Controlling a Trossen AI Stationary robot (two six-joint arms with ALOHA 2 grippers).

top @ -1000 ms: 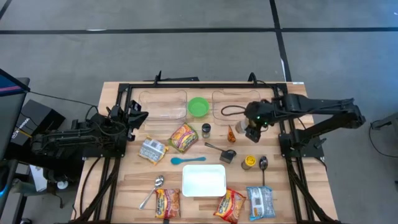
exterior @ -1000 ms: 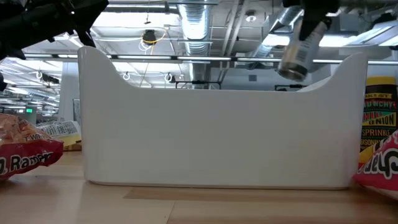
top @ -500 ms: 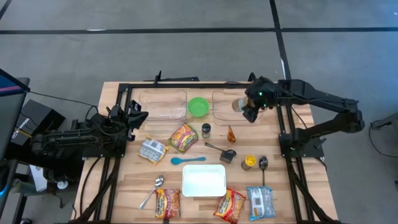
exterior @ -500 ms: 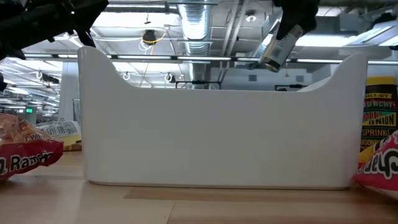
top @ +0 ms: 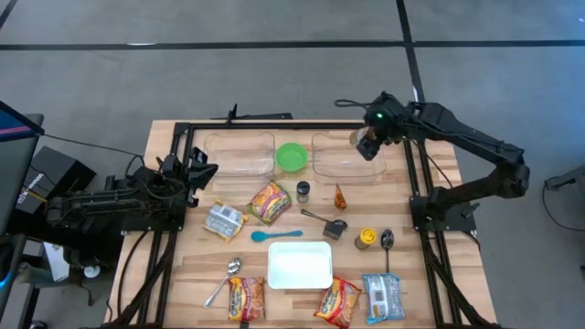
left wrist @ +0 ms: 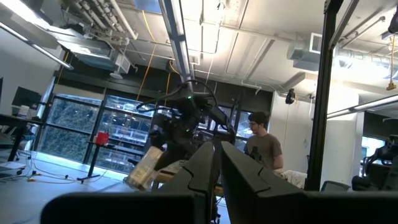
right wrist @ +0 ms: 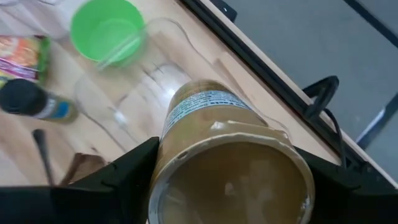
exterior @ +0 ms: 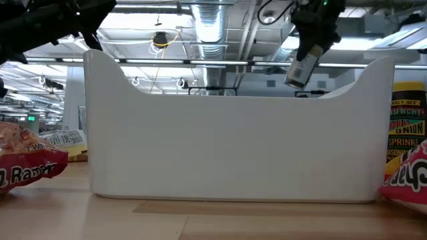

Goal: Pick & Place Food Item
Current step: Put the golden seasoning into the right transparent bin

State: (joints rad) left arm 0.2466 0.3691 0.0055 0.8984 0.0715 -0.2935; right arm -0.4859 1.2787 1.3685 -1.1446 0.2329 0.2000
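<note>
table (top: 183, 274): wooden, packets, spoons and a white tray at the near side
right container (top: 340, 157): clear, far right, just beside the green bowl (top: 292, 156)
right gripper (top: 368, 143): fingers clamped around a jar (top: 361, 139), up over the container's right end
jar (right wrist: 211, 149): tan, tilted, long axis slanting down (label side up)
left gripper (top: 203, 174): pressed together, waiting at left edge
key relation: container directly below the jar; right arm nearer

Grey floor (top: 274, 82); ceiling ducts (exterior: 207, 27); perhaps windows (left wrist: 81, 124).
</note>
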